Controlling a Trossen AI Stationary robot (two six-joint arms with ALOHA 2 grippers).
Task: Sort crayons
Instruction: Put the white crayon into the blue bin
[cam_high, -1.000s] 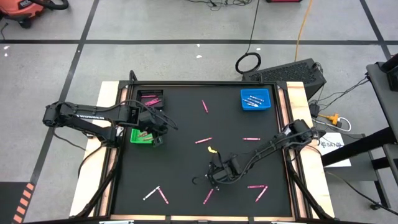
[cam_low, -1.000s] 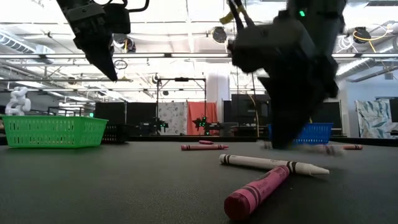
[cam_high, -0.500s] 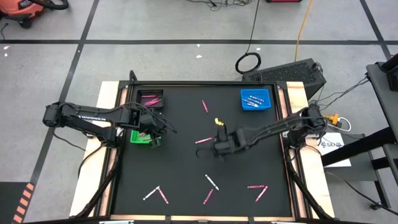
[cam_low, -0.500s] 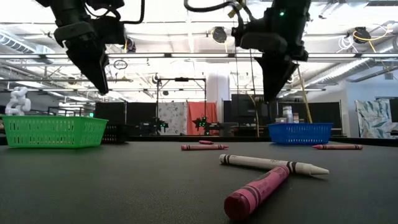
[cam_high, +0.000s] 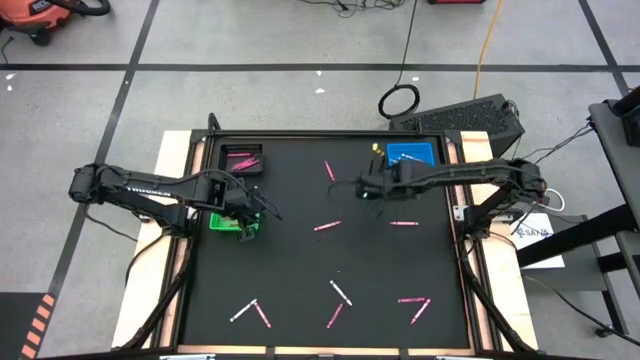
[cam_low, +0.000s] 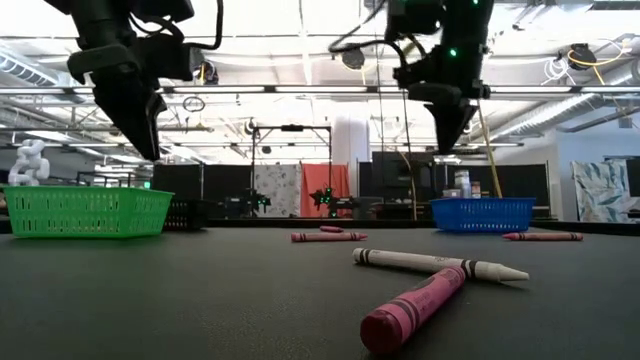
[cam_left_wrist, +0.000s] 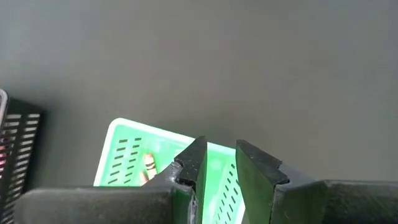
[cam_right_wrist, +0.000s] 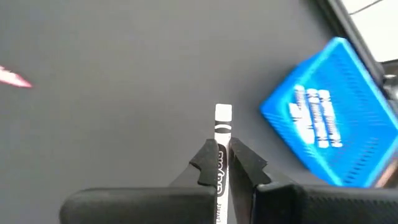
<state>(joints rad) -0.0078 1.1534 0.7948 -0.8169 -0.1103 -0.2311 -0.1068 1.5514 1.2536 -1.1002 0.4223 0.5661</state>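
My right gripper (cam_high: 367, 189) hangs above the table just left of the blue tray (cam_high: 411, 159), shut on a white crayon (cam_right_wrist: 222, 130). The blue tray holds pale crayons. My left gripper (cam_high: 246, 227) hovers over the green tray (cam_high: 222, 220), open by a narrow gap with nothing between its fingers (cam_left_wrist: 194, 163). Crayons lie in the green tray. The black tray (cam_high: 241, 160) at the far left holds pink crayons. Loose pink crayons (cam_high: 327, 226) and two white ones (cam_high: 341, 292) lie flat on the black mat. My right gripper pinches the white crayon between its two fingers (cam_right_wrist: 208, 159), which lie along the crayon's length. Its free end (cam_right_wrist: 223, 112) sticks out past the fingertips, lifted clear of the mat. The rest of the crayon shows between the fingers.
Pink crayons lie at the far middle (cam_high: 329, 171), right of centre (cam_high: 403, 223) and near the front right (cam_high: 414, 305). A white and a pink crayon (cam_low: 425, 285) lie crossed near the front left. A raised rim (cam_high: 330, 134) bounds the mat.
My right gripper, shut on the white crayon, has risen from the near middle of the table and swung toward the far right, toward the blue tray, turning as it went. My left gripper has sunk a little over the green tray.
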